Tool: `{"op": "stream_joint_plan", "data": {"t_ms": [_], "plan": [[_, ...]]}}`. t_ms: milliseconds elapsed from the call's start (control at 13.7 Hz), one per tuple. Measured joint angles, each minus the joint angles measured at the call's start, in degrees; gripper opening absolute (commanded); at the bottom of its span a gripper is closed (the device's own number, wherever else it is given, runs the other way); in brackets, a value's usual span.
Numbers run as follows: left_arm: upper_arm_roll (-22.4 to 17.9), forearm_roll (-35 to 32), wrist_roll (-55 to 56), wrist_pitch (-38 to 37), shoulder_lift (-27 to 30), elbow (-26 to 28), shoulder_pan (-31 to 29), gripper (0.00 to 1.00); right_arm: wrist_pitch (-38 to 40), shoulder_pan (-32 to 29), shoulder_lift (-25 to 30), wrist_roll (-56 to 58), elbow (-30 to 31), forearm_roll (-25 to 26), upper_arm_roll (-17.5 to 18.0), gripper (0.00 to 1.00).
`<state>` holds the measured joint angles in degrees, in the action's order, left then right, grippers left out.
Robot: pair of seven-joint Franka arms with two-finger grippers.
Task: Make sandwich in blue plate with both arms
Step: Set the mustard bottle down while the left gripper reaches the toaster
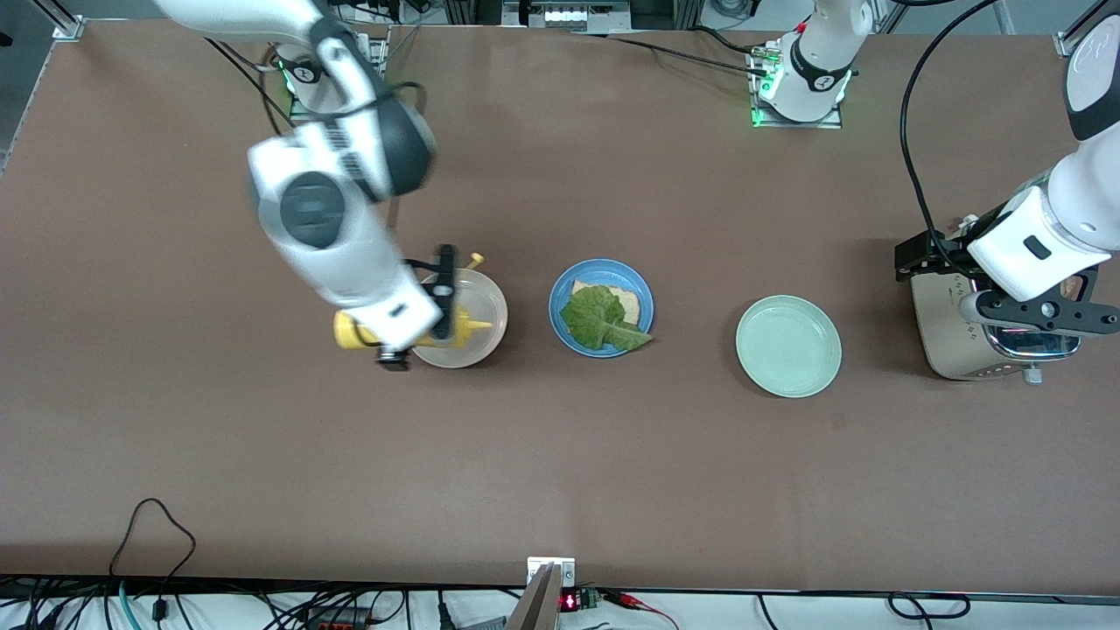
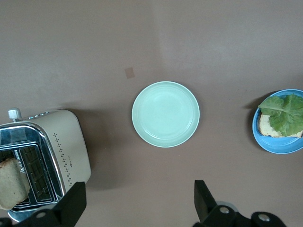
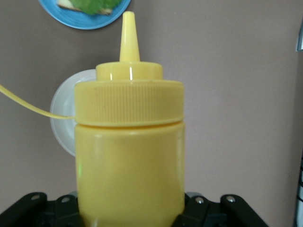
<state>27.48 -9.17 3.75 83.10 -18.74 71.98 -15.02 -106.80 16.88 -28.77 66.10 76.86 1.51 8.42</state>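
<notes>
The blue plate [image 1: 560,328] sits mid-table with one bread slice [image 1: 628,302] and a green lettuce leaf [image 1: 595,317] on top; it also shows in the left wrist view [image 2: 277,144]. My right gripper [image 1: 446,306] is shut on a yellow squeeze bottle [image 1: 350,331], held on its side over a cream-white plate [image 1: 490,302]. In the right wrist view the bottle [image 3: 130,142] fills the space between the jaws of the right gripper [image 3: 130,210]. My left gripper [image 1: 1037,325] is open and empty over a toaster [image 1: 941,337]. A second bread slice [image 2: 9,182] stands in the toaster's slot.
A pale mint-green plate [image 1: 788,346] lies empty between the blue plate and the toaster [image 2: 66,146]; it also shows in the left wrist view [image 2: 165,113]. The toaster stands at the left arm's end of the table. Cables run along the table edge nearest the front camera.
</notes>
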Motion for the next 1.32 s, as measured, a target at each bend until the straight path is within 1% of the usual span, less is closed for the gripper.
{"op": "stream_joint_plan", "data": {"t_ms": [146, 293, 513, 659, 805, 952, 1172, 1318], "plan": [[0.0, 0.0, 0.0, -0.01, 0.0, 0.0, 0.0, 1.0, 0.36, -6.77, 3.11, 9.55, 3.68, -10.04, -0.04, 0.31], [0.0, 0.0, 0.0, -0.03, 0.0, 0.0, 0.0, 1.0, 0.52, -13.82, 4.87, 18.75, 7.83, -19.23, -0.09, 0.31], [-0.19, 0.0, 0.13, -0.06, 0.0, 0.0, -0.13, 1.0, 1.71, -22.76, 5.08, 31.39, 13.43, -33.27, -0.2, 0.31], [-0.49, 0.0, 0.19, -0.12, -0.05, 0.03, -1.64, 1.0, 4.23, -28.56, 4.15, 38.64, 17.28, -42.09, -0.25, 0.32], [-0.66, -0.01, 0.02, -0.24, -0.47, 0.13, -4.44, 1.0, 7.47, -33.92, 1.3, 45.19, 19.57, -47.95, -0.25, 0.33], [-0.86, -0.02, -0.19, -0.28, -1.52, 0.31, -7.87, 1.0, 11.07, -38.65, -3.25, 51.3, 20.25, -52.63, -0.25, 0.33], [-1.16, -1.51, -1.0, -0.28, -3.78, 0.74, -12.37, 1.0, 15.56, -43.74, -10.31, 59.17, 20.15, -56.79, -0.23, 0.33], [-1.25, -2.26, -5.05, 0.3, -5.37, 1.93, -16.03, 1.0, 16.31, -45.12, -13.97, 64.9, 20.11, -59.06, -0.19, 0.33]]}}
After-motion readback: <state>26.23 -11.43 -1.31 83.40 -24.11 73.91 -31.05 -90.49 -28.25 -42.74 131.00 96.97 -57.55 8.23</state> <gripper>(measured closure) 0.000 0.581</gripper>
